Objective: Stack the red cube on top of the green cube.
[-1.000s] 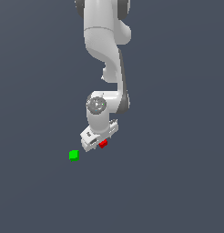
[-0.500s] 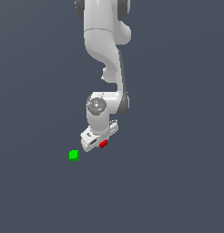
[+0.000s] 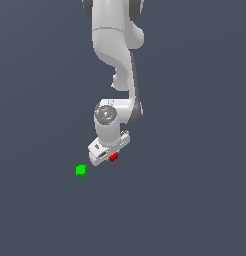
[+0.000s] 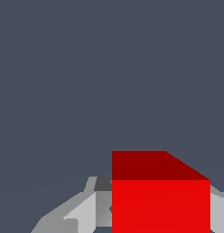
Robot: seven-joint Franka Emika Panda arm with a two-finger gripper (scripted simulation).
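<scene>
We see the claw (image 3: pixel 111 156) closed on the red cube (image 3: pixel 113 157), just below frame centre in the exterior view; the cube fills the wrist view's foreground. Green cube (image 3: pixel 81 170) sits apart, lower left, on the grey surface (image 3: pixel 195 200)

Plain grey floor (image 3: pixel 195 200) (uniform, unmarked); green cube (image 3: pixel 81 170) resting on it.
</scene>
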